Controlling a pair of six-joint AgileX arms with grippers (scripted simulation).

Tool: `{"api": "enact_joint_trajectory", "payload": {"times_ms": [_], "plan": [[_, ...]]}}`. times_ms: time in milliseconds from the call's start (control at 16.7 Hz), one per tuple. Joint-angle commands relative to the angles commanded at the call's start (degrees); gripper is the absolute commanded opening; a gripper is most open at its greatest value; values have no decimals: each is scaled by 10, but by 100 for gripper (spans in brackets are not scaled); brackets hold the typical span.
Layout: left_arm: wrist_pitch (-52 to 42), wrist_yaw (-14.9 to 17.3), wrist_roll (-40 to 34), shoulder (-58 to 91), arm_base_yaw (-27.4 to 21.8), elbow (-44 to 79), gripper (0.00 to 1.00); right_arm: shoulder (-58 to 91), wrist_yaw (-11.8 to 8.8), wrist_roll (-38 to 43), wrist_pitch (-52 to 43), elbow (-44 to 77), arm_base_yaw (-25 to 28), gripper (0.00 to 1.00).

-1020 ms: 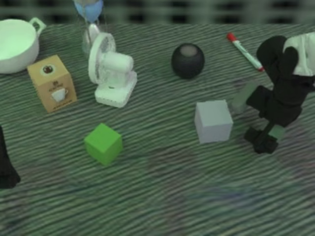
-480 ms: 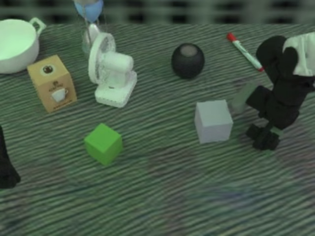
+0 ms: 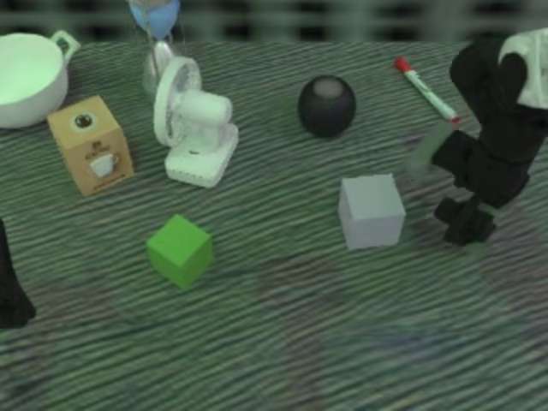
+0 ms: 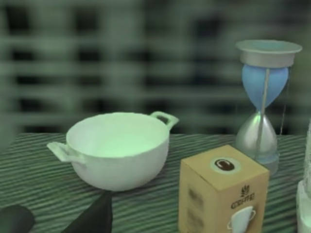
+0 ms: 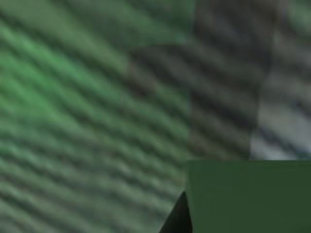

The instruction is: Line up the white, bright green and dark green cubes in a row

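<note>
**Row not yet formed: one cube in the right arm's grip, two apart on the desk**

At the far left edge of the top view the left gripper (image 3: 10, 300) sits parked by the near-left side of the desk (image 3: 282, 342); whether its jaws are spread or pressed together cannot be told. Its wrist view looks out at the white bowl (image 4: 116, 148), the tan coffee box (image 4: 221, 194) and the blue hourglass (image 4: 266, 97), none of them part of the job.

The bright green cube (image 3: 179, 249) rests left of centre, nearer than the white desk fan (image 3: 195, 124), with nothing touching it. Well to its right, past the middle, stands the white cube (image 3: 371, 211), a little farther back than the bright green one, nearer than the black round speaker (image 3: 326, 105). These two are well apart and not on one line.

Just right of the white cube is the right gripper (image 3: 469, 224), low over the desk, with the red-capped marker (image 3: 425, 88) beyond it. In the top view the arm hides most of what it carries, but the right wrist view shows the dark green cube (image 5: 248, 196) filling the corner close to the camera, so the jaws look to be pinching it.

As I judge it, the task is at an early stage: the dark green cube is yet to be set down, and the bright green cube remains to be brought into line with the others.
</note>
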Motion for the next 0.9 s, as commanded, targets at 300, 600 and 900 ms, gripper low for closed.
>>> {"api": "enact_joint_trajectory", "payload": {"times_ms": [300, 600, 900], "plan": [[0, 0, 0, 0, 0, 0, 100, -34, 1, 0, -72, 39, 2, 0], [0, 0, 0, 0, 0, 0, 100, -36, 0, -5, -71, 34, 8, 0], [0, 0, 0, 0, 0, 0, 100, -81, -2, -59, -72, -7, 100, 0]]}}
